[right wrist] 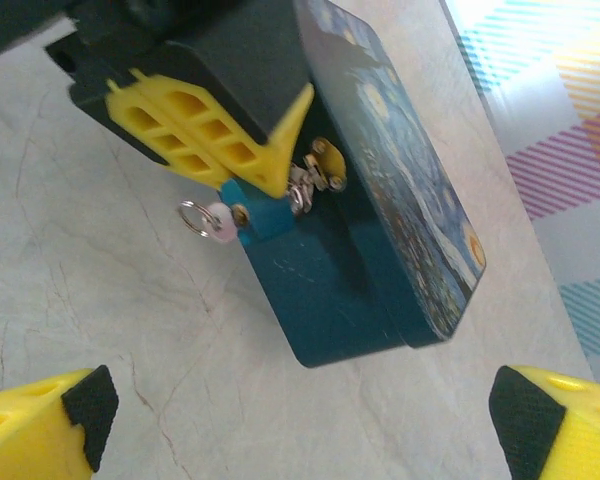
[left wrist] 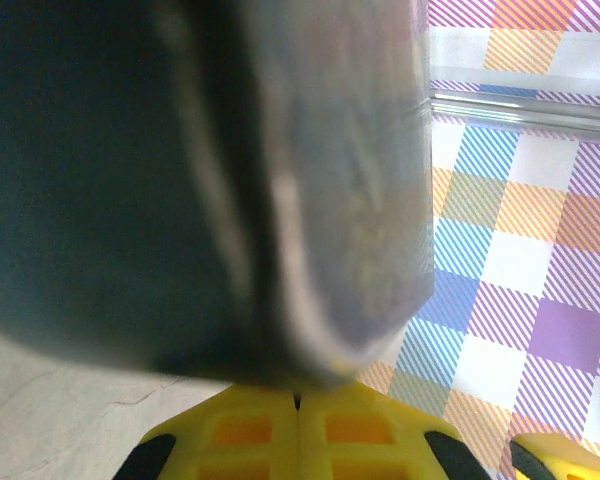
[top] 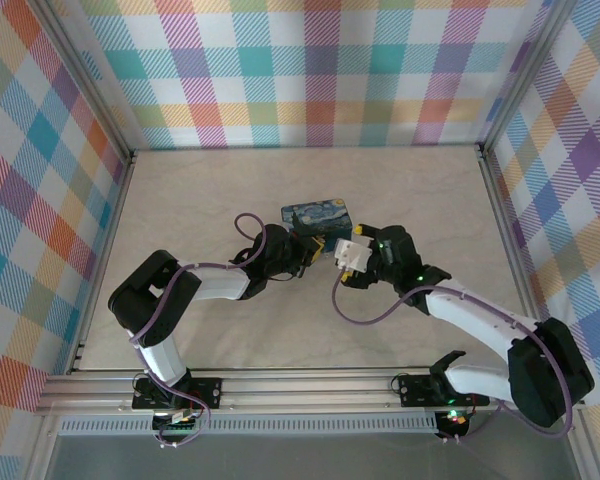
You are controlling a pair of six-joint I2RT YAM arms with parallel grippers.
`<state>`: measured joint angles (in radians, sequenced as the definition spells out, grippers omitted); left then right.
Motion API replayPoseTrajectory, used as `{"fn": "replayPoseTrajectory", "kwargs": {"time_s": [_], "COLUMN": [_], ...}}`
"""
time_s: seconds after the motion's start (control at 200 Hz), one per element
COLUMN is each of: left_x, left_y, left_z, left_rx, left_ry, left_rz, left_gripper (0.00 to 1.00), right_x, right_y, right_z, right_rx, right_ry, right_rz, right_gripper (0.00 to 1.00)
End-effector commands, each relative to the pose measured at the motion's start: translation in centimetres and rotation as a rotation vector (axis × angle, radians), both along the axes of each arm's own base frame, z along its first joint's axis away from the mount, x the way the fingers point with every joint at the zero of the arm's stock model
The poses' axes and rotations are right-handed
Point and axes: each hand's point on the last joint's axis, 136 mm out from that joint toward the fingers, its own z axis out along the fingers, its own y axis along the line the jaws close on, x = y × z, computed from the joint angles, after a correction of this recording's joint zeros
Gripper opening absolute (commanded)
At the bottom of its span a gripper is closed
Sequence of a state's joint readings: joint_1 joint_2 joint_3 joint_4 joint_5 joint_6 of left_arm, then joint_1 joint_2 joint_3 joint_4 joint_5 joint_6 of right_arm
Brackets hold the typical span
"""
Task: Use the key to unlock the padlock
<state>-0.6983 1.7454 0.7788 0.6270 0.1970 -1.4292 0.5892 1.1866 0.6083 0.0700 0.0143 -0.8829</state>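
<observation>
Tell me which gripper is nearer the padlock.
Left. The left gripper, shut, has its tips right at the padlock on the blue box. The right gripper, open, sits back from it, with bare table in between.

The white-and-black left arm [top: 210, 285] folds at its elbow on the left and reaches right toward the middle. There the black left gripper with yellow lattice fingers [top: 315, 248] is clamped closed — fingers [left wrist: 250, 440] pressed flat together. The white-and-black right arm [top: 470, 310] stretches from the near right toward the middle. Its right gripper, yellow with black pads [right wrist: 307, 405], gapes wide — just beside the left one's tips.
</observation>
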Motion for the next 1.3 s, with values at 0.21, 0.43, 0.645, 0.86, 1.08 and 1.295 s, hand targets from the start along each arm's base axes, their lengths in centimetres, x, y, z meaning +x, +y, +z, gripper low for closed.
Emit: {"fn": "replayPoseTrajectory", "kwargs": {"time_s": [0.21, 0.43, 0.645, 0.86, 1.08, 1.295], "left_x": [0.4, 0.4, 0.4, 0.4, 0.4, 0.4], "left_y": [-0.5, -0.7, -0.6, -0.7, -0.7, -0.7], "left_z": [2.8, 2.7, 2.6, 2.6, 2.7, 2.5], "left_rx": [-0.049, -0.051, -0.050, -0.051, -0.055, -0.054], "left_ry": [-0.045, -0.042, -0.040, -0.040, -0.040, -0.037], "left_rz": [0.006, -0.001, 0.002, 0.002, 0.002, 0.002], "left_gripper": [0.02, 0.02, 0.02, 0.02, 0.02, 0.02], "right_x": [-0.5, -0.7, -0.6, -0.4, 0.1, 0.5], "right_y": [2.0, 3.0, 3.8, 4.7, 5.3, 5.7], "right_z": [-0.4, -1.0, -1.5, -1.7, -1.6, -1.4], "right_rx": [-0.031, -0.042, -0.054, -0.052, -0.056, -0.058], "right_ry": [-0.040, -0.024, -0.015, -0.033, -0.049, -0.065], "right_rz": [0.070, 0.097, 0.109, 0.106, 0.104, 0.098], "right_gripper": [0.91, 0.84, 0.70, 0.60, 0.50, 0.43]}}
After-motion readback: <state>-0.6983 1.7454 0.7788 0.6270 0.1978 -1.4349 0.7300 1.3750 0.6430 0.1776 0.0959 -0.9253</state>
